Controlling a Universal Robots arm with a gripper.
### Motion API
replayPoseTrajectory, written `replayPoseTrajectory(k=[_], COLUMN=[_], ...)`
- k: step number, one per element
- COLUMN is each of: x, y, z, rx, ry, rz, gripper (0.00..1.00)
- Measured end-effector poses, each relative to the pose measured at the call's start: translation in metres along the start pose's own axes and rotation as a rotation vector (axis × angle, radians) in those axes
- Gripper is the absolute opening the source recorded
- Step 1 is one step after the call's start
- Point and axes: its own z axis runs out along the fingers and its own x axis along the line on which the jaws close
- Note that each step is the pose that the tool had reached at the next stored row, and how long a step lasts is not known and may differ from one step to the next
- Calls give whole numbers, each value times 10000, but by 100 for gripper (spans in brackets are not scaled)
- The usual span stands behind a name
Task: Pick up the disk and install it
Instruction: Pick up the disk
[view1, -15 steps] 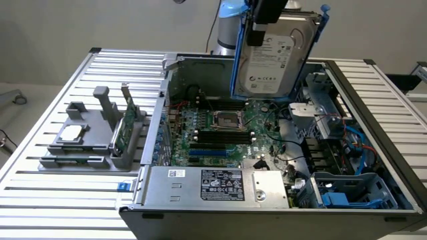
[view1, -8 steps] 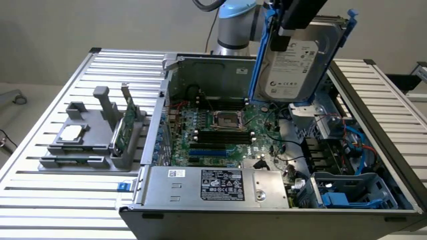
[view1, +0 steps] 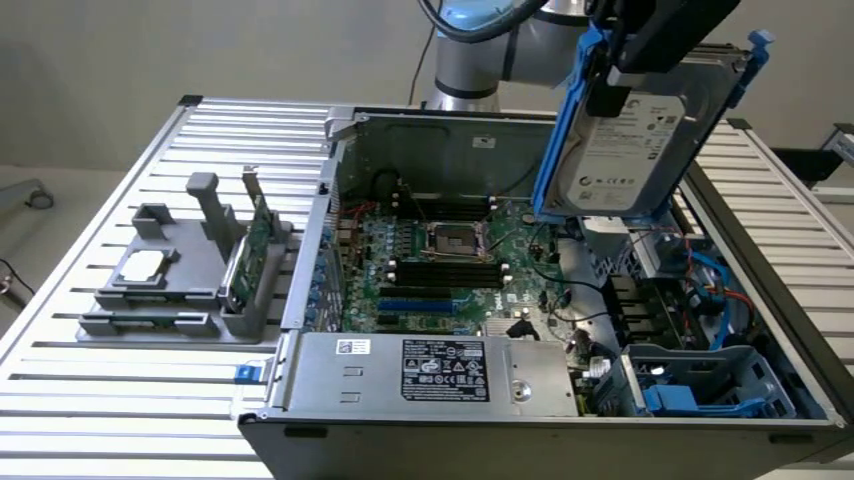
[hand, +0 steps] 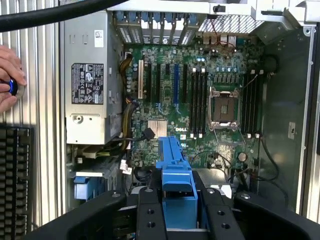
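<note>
In the exterior view, the black gripper (view1: 625, 90) hangs in the upper right of the frame, at the end of the grey robot arm (view1: 467, 60). It is clamped tight on the flat silver-grey disk (view1: 627, 150) with the white label. The disk's blue plastic rails (view1: 558, 140) run down its sides. The disk stands almost upright, tipped a little, up in the air over the open grey metal computer case (view1: 441, 130) — it touches nothing but the gripper. Below it, in the middle of the frame, the green circuit board (view1: 441, 250) lies inside the case. At the bottom of the frame sits a silver box with a black sticker (view1: 427, 375), and in the lower right there is a blue plastic cage (view1: 721, 385). On the exterior view's left, a grey plastic stand (view1: 160, 310) rests on the ribbed metal table (view1: 80, 400). It holds a small square silver chip (view1: 144, 265) and a thin green card (view1: 254, 255) standing on edge.

In the wrist view, two black fingers (hand: 150, 215) press on a blue part of the disk (hand: 176, 175) from both sides. Past it I see the green circuit board (hand: 200, 75) and the silver box (hand: 90, 80). A person's hand (hand: 9, 75) holds a small round thing with a blue ring (hand: 11, 87) beside the case, near a dark gridded panel (hand: 15, 175).
</note>
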Motion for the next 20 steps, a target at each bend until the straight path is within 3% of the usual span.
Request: replayPoseTrajectory(k=[7,20], x=[163,538], y=[-207,-470], z=[-8,-20], rx=[0,4], ry=[0,0], rz=[1,1], gripper=[33,33])
